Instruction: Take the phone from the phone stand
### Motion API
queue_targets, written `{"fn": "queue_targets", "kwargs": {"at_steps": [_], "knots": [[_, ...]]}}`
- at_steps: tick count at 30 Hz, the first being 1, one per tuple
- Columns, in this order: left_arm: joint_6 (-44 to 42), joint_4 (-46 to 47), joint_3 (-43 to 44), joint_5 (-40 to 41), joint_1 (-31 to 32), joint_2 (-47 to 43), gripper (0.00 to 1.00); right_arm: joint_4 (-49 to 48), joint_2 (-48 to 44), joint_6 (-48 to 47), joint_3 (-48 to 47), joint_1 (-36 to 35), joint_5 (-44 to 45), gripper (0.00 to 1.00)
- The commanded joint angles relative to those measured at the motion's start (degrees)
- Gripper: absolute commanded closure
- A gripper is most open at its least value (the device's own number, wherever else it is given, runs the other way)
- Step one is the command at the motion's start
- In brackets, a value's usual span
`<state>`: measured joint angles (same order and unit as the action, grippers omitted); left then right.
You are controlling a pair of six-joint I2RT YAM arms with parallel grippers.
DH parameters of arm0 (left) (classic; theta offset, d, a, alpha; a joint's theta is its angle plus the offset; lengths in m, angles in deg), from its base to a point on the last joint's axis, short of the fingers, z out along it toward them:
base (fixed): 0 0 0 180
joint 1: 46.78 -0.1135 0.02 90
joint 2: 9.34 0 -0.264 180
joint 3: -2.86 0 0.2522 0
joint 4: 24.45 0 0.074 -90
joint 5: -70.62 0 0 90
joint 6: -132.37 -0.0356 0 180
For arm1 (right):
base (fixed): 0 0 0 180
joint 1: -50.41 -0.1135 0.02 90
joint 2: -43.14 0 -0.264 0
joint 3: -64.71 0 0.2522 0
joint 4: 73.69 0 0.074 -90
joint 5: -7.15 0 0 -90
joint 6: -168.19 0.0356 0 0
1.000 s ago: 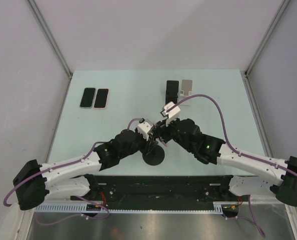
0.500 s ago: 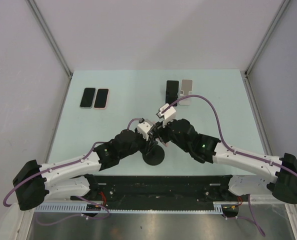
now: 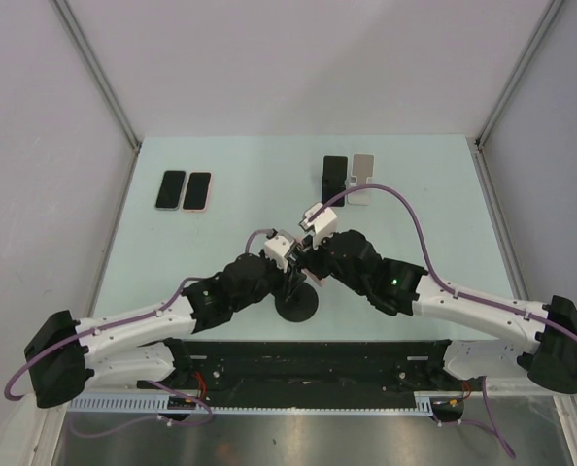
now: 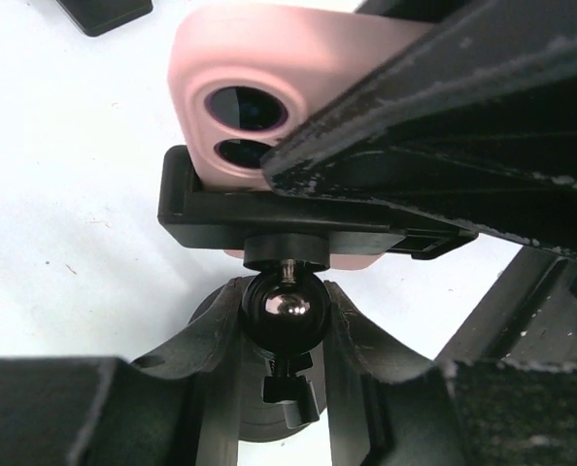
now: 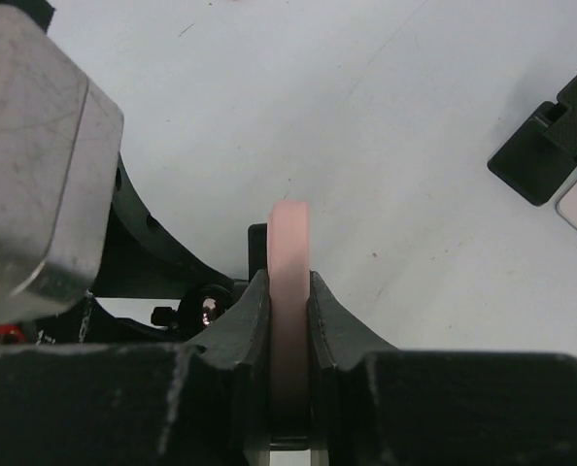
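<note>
At the near middle of the counter (image 3: 220, 233), the pink phone (image 5: 288, 228) sits in the black clamp of the phone stand (image 4: 269, 209). Its thin edge is pinched between the pads of the right claw (image 5: 288, 291), while the left claw (image 4: 285, 325) is pressed around the stand's ball joint (image 4: 285, 306). The danger, as I judge it, is that the clamp holds tighter than the right claw does. A pull could then slide the pads off the smooth case, or swivel the joint and tip the stand if the left hold slips. Far left lie two phones (image 3: 185, 190), and far right a black device (image 3: 335, 175) beside a grey device (image 3: 362, 167), all well apart. Only the clamp itself stands in the way.
</note>
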<state>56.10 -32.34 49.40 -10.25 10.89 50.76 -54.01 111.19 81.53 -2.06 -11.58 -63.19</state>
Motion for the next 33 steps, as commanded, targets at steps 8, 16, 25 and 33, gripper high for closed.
{"fn": "queue_targets", "kwargs": {"at_steps": [8,16,25,33], "knots": [[10.9,-7.0,-0.4,7.8,-11.4,-3.3,1.00,13.2,-4.9,0.1,-5.0,-2.6,-0.4,1.00],[7.8,-6.9,-0.6,5.5,-9.0,-3.4,1.00,7.5,-6.1,4.8,-5.3,-0.1,3.9,1.00],[5.4,-6.8,-2.5,12.6,-3.1,-5.4,1.00,6.7,-7.4,14.6,-6.4,4.1,6.3,1.00],[5.9,-6.8,-4.7,14.0,-2.7,-8.3,1.00,9.6,-8.1,17.8,-6.5,5.0,10.4,1.00]]}}
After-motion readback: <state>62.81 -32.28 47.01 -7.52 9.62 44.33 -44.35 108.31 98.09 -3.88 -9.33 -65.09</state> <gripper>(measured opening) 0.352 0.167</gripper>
